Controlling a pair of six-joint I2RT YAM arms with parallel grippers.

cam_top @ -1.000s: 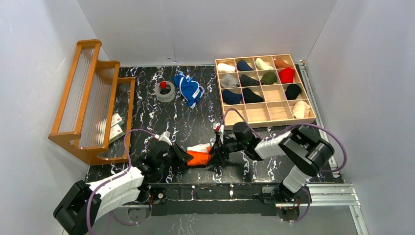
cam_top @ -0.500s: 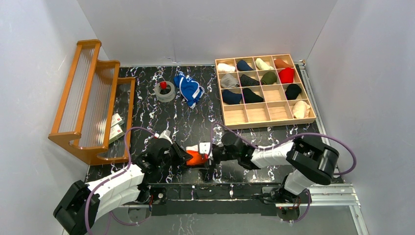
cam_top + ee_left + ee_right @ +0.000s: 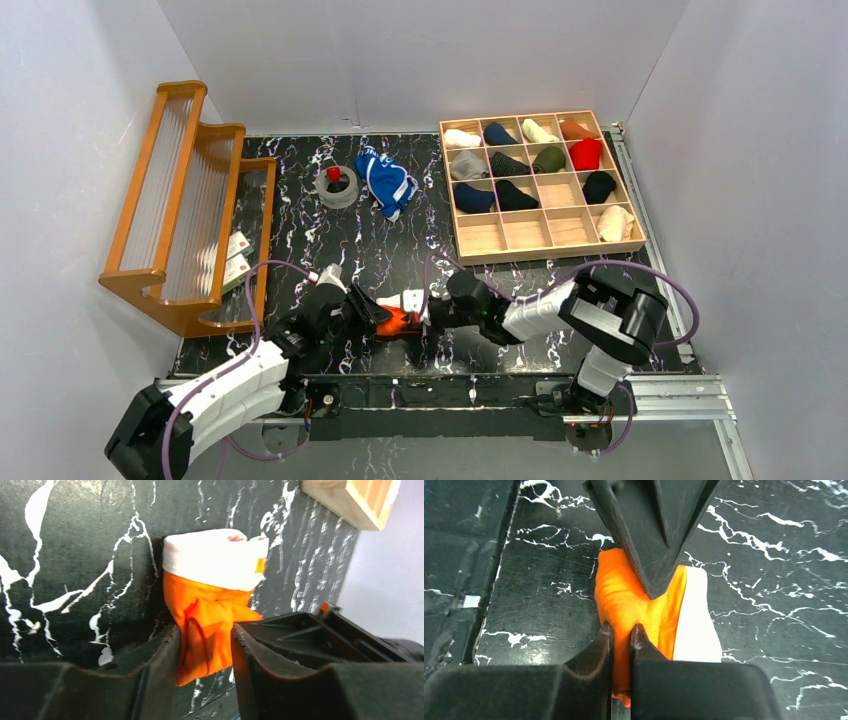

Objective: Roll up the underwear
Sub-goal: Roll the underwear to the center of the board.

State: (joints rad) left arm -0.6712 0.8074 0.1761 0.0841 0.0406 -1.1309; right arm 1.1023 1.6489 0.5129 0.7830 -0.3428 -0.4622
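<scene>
The orange underwear (image 3: 400, 322) lies bunched on the black marbled table near the front edge, its white waistband (image 3: 410, 299) on the far side. My right gripper (image 3: 425, 311) comes in from the right. In the right wrist view it (image 3: 621, 627) is shut on a fold of the orange cloth (image 3: 621, 595). My left gripper (image 3: 378, 308) faces it from the left. In the left wrist view it (image 3: 205, 630) stands open, with the orange cloth (image 3: 210, 615) loose between the fingers. The blue underwear (image 3: 386, 182) lies crumpled at the back, apart from both arms.
A wooden compartment tray (image 3: 545, 250) at the back right holds several rolled garments, and its near row shows bare wood. An orange wooden rack (image 3: 180, 210) stands along the left. A grey tape roll (image 3: 338, 186) with a red piece sits beside the blue underwear.
My right gripper moved left onto the orange underwear and closed on it. The left gripper's jaws, earlier pinched on the cloth, have spread apart.
</scene>
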